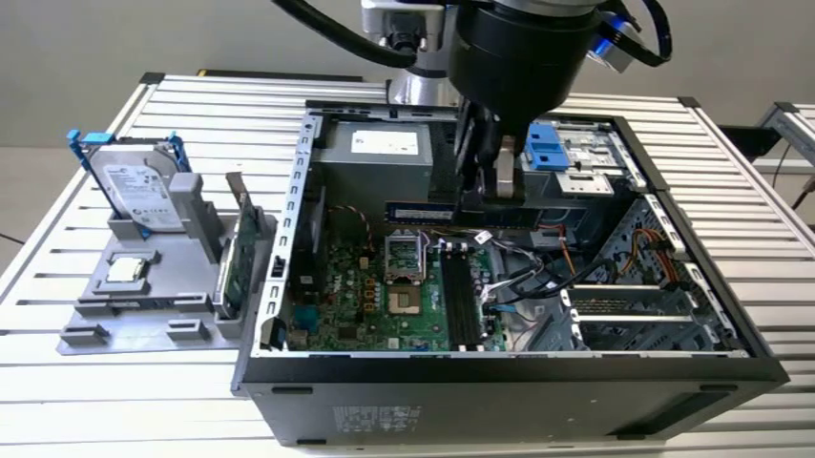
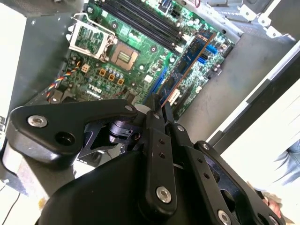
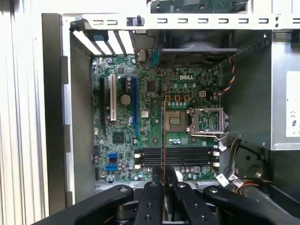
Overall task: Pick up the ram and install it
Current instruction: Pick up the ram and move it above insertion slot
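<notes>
Ram [image 1: 418, 212] gripped in the closed gripper [image 1: 482, 202], held inside the open computer case [image 1: 296, 239] above the motherboard [image 1: 369, 286]. You have the pick-up done. Installation appears outstanding: the memory slots [image 3: 176, 157] lie bare in the first wrist view.

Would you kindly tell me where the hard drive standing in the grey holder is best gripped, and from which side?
Probably at its upper edge, coming from above. The hard drive stands on edge in the grey holder, with its lower end seated and its top free. Close the jaws across its two broad faces, the thin way. The gripper is at present shut on the ram.
</notes>
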